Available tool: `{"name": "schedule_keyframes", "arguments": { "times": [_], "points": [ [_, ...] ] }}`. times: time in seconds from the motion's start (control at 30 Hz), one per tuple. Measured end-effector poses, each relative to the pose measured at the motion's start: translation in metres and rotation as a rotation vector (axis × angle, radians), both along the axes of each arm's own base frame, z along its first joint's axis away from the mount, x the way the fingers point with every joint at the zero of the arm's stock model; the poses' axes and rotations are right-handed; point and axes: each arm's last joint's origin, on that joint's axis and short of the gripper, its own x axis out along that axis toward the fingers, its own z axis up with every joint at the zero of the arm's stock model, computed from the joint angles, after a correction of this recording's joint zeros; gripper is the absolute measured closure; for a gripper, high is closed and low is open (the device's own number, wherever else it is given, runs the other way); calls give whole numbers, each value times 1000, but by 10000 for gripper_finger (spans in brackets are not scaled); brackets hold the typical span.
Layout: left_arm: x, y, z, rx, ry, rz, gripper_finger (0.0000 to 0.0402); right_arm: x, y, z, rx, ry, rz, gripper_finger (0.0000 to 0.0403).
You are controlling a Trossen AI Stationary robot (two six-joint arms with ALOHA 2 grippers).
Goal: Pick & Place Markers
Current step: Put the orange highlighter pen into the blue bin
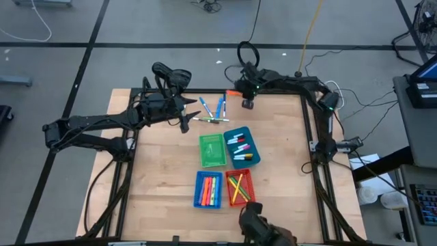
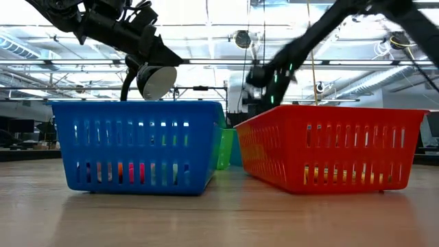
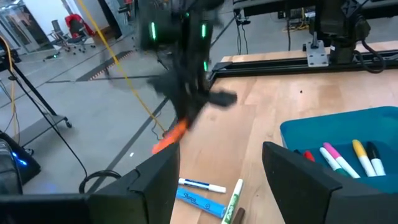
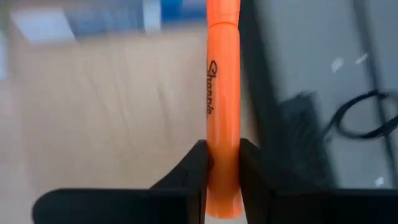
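My right gripper point(image 4: 222, 152) is shut on an orange marker point(image 4: 222, 74) above the table's far edge point(image 1: 235, 94). In the left wrist view the marker point(image 3: 169, 138) slants down out of that gripper. My left gripper point(image 3: 221, 183) is open and hovers over loose markers lying flat near the far edge: three blue ones point(image 1: 205, 106) point(image 1: 222, 106), a white-and-green one and a dark brown one. More markers lie in the teal bin point(image 1: 242, 147), the blue bin point(image 1: 209, 189) and the red bin point(image 1: 239, 188). My right gripper pinches the orange marker's barrel point(image 4: 222, 134) between its two fingers. The marker runs along the fingers and sticks out well beyond their tips. It is lifted clear of the table, its free end point(image 3: 157, 147) slanting down.
A green bin point(image 1: 212, 150) sits beside the teal one at the table's middle, with the blue and red bins nearer the near edge. A black frame rail point(image 1: 311, 137) runs along the table's right side. Bare wood point(image 1: 157, 178) lies left of the bins.
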Motion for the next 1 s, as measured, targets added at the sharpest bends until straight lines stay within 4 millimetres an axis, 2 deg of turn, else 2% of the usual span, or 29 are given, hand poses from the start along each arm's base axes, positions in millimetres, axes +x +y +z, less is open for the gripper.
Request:
{"name": "schedule_keyframes", "arguments": {
  "times": [0.1,0.23,0.3,0.37,0.57,0.7,0.83,1.0],
  "points": [
    [0,0,0,-13,-3,3,170,2,18,39,-33,-84,12,353],
    [-1,0,-2,-27,17,3,170,0,48,81,22,-260,73,353],
    [0,-1,-3,-29,25,-33,170,-3,67,99,42,-372,119,353],
    [0,-3,-4,-29,29,-98,170,-7,87,107,43,-469,159,353],
    [9,-9,-2,-49,-49,-339,170,-18,154,105,-23,-770,299,353],
    [29,-11,-7,-33,-146,-467,170,-25,193,84,-60,-996,402,353],
    [53,-14,-21,-39,-243,-543,170,-33,216,72,-80,-1157,438,353],
    [74,-25,-31,17,-428,-618,170,-33,232,58,-91,-1123,442,353]
  ]
}}
